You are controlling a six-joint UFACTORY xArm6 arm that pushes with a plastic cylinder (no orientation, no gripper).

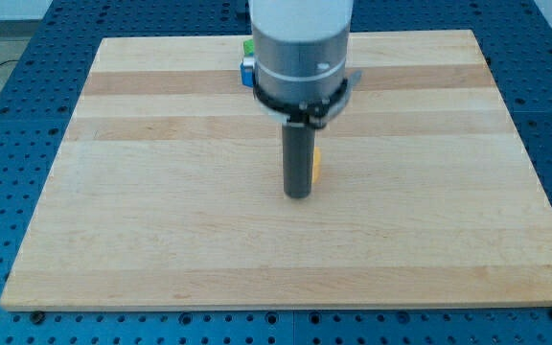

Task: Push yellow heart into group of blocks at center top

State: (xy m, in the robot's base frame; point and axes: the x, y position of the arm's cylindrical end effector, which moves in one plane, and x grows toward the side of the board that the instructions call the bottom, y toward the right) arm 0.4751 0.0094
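Camera view, my tip (pixel 298 195) touching yellow block (pixel 316 166), blue block (pixel 245 69) and green block (pixel 247 46) at top, tool absent.

Bright, even light; soft shadows.

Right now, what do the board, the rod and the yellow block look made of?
Board: pale wood, matte, grain and plank bands show. Rod: dark, smooth, plastic or metal, can't tell; my tip sits against the yellow block. Yellow block: solid colour, mostly hidden, material unclear.
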